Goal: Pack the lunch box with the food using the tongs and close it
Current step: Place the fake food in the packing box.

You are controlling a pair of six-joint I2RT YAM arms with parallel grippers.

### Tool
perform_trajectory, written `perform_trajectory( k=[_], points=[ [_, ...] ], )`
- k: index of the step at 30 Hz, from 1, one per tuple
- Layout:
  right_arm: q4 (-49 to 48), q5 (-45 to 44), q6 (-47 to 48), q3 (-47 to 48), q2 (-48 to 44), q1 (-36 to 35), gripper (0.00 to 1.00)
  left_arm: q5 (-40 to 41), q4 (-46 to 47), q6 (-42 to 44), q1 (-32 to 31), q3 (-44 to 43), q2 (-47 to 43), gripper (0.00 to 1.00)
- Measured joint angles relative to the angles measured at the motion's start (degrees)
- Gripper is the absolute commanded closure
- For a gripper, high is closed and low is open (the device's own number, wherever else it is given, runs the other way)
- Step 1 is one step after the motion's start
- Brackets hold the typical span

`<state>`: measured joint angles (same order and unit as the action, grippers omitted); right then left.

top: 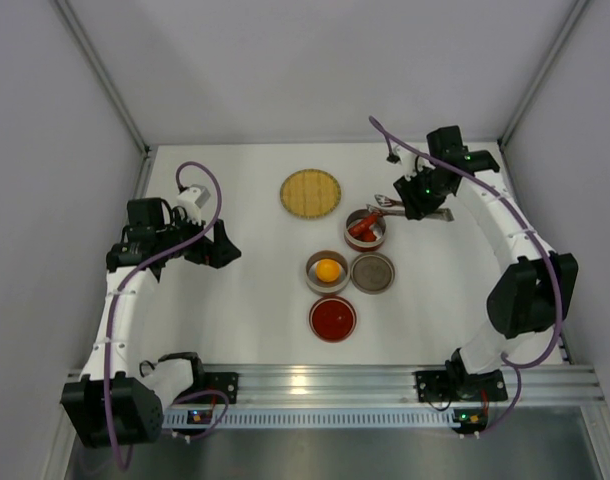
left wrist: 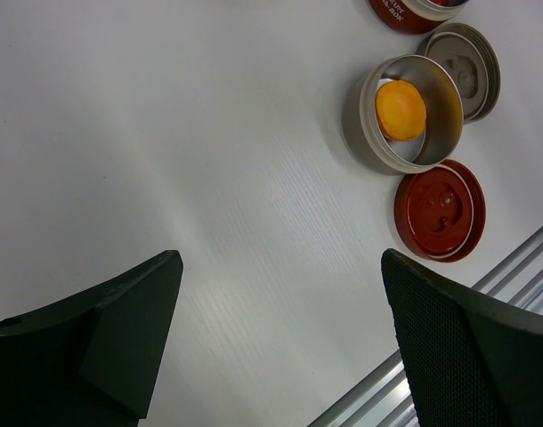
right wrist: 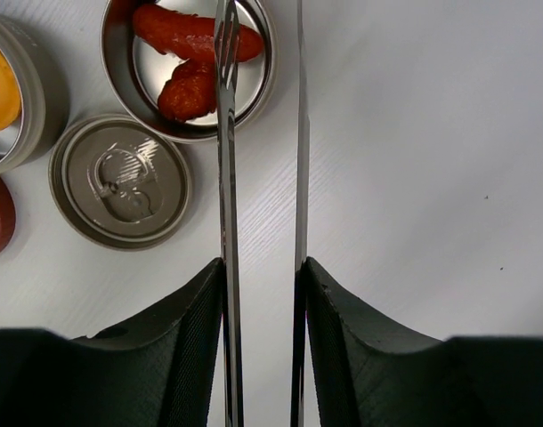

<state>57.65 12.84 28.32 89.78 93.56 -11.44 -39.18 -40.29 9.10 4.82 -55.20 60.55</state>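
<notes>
My right gripper [right wrist: 263, 267] is shut on the tongs [right wrist: 226, 178], one silver arm pressed against each finger. The tongs' arms stay apart and reach to the steel lunch box tin [right wrist: 109, 62] holding two red food pieces [right wrist: 196, 40]. One tong tip lies over those pieces; the other runs out of the frame. From above, the tongs [top: 385, 207] point from the right gripper [top: 425, 205] to this tin [top: 365, 228]. A second tin [top: 313, 272] holds the round orange piece [top: 328, 270]. My left gripper [top: 220, 245] hangs open and empty, well left of the tins.
A grey lid [top: 373, 272] and a red lid [top: 333, 318] lie flat beside the tins. A round yellow woven plate [top: 311, 192] sits at the back. The aluminium rail [top: 325, 385] runs along the near table edge.
</notes>
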Motion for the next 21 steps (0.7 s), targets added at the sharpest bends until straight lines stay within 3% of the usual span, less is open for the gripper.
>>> perform_trajectory(
  k=[14, 21],
  points=[
    [-0.4, 2.7, -3.0, 4.1, -0.5, 0.6, 0.64, -0.4, 0.0, -0.3, 0.0, 0.0, 0.0, 0.02],
    [-2.7, 6.4, -9.0, 4.8, -6.2, 9.1, 0.64, -0.4, -0.1, -0.5, 0.0, -0.4, -0.2, 0.02]
  ],
)
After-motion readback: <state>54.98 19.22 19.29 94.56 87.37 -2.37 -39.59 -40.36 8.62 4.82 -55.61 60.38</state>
